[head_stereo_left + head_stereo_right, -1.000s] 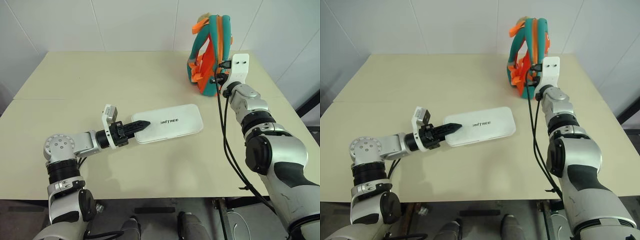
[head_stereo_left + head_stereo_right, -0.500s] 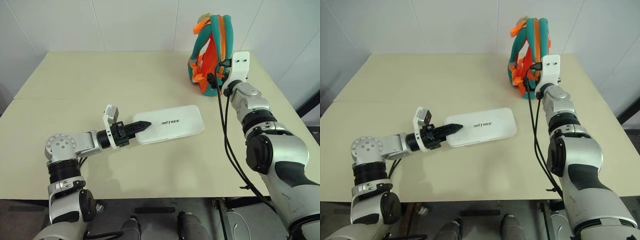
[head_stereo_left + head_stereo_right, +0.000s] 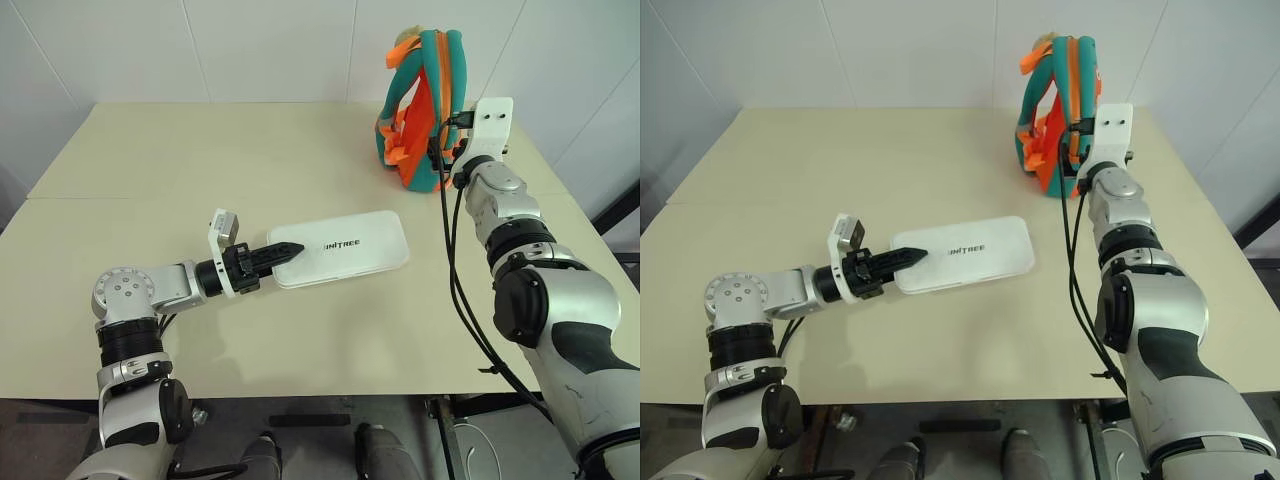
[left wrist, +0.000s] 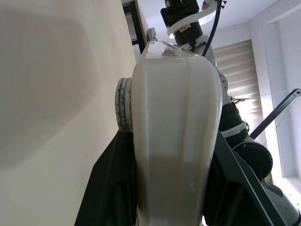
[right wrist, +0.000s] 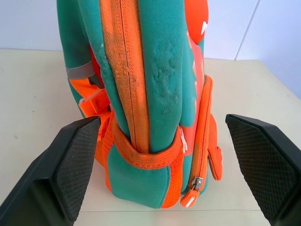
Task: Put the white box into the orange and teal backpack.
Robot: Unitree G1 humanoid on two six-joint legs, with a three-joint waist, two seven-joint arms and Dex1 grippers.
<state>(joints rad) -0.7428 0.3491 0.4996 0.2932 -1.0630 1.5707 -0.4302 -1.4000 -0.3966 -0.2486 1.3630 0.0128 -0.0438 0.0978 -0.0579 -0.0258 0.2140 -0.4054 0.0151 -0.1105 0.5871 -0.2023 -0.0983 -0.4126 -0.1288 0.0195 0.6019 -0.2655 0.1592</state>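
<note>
White box (image 3: 340,248) end (left claw (image 3: 285,248) clamped) hidden.

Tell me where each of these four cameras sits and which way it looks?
Left eye view: on the head, looking down over the beige table; both arms show.
Right eye view: beside it, same scene.
Left wrist view: on the left arm, looking along the left gripper clamped on the flat white box.
Right wrist view: on the right arm, facing the upright orange and teal backpack between the open fingers of the right gripper.
Shared: backpack and box.
</note>
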